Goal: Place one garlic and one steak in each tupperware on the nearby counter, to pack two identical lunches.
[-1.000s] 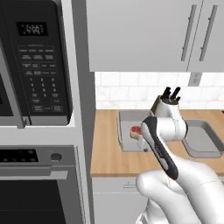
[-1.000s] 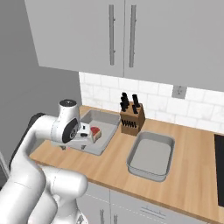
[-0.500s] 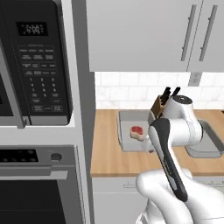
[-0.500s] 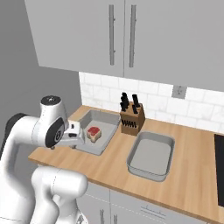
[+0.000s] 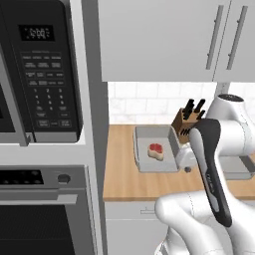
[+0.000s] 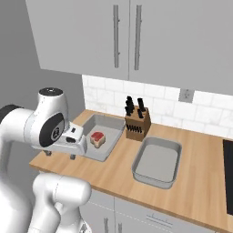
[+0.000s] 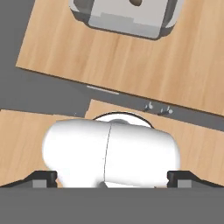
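- Steak sitting in tupperware left of knife block.
- 2nd tupperware, right of block, lying bare; garlic + 2nd steak pending.
- Gripper spreading wide, holding nothing.

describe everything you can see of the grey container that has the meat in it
The shallow grey rectangular tupperware is lidless, with a broad rim, rounded corners and a smooth matte look. It sits flat on the light-brown wooden counter, close to the wooden knife block. Inside lies one chunky raw red steak with a pale fat edge; no garlic shows in it. The gripper hand overlaps its near corner in the right base view.
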